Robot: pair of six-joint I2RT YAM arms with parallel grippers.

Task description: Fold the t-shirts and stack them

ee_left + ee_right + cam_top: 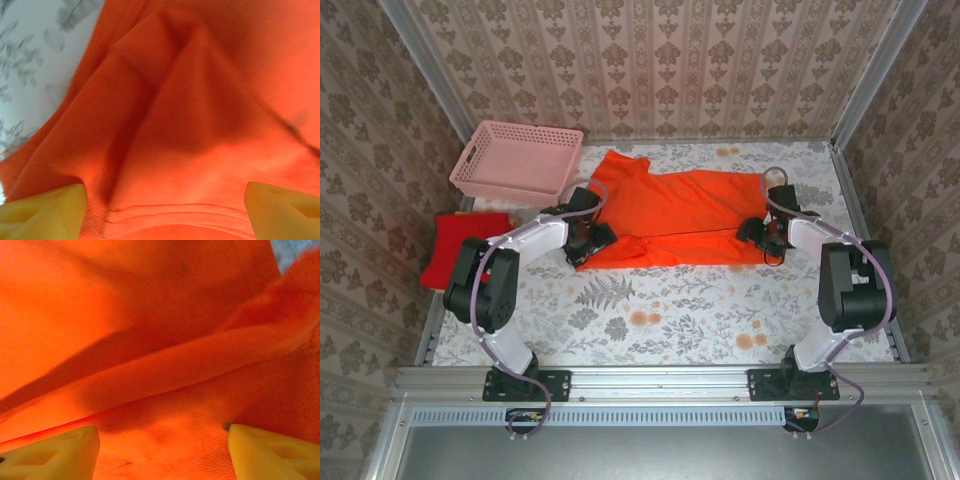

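Here the orange t-shirt [690, 212] lies spread across the far middle of the desk [650, 310], its long side running left to right, with one sleeve pointing toward the far left corner. A crease runs along its length, and the near strip of cloth sits slightly offset from the rest.

The left fingers [594, 238] rest at the shirt's left end, at its near corner. In the left wrist view the two yellow pads [45, 212] stand wide apart at the bottom corners, open, with nothing pinched between them. The orange cloth bunches into soft ridges ahead of them, a stitched hem runs across between them, and a patch of the floral desk shows at the upper left.

The right fingers [760, 232] sit at the shirt's right end, over the cloth. In the right wrist view their yellow pads [50, 455] are likewise spread and open, gripping nothing, with a long diagonal fold of orange fabric just beyond them.

The red t-shirt [465, 245] lies folded at the left edge of the desk, well apart from the orange one and beside the left arm's elbow. A pink lattice basket [515, 160] stands in the far left corner, just beside the orange sleeve
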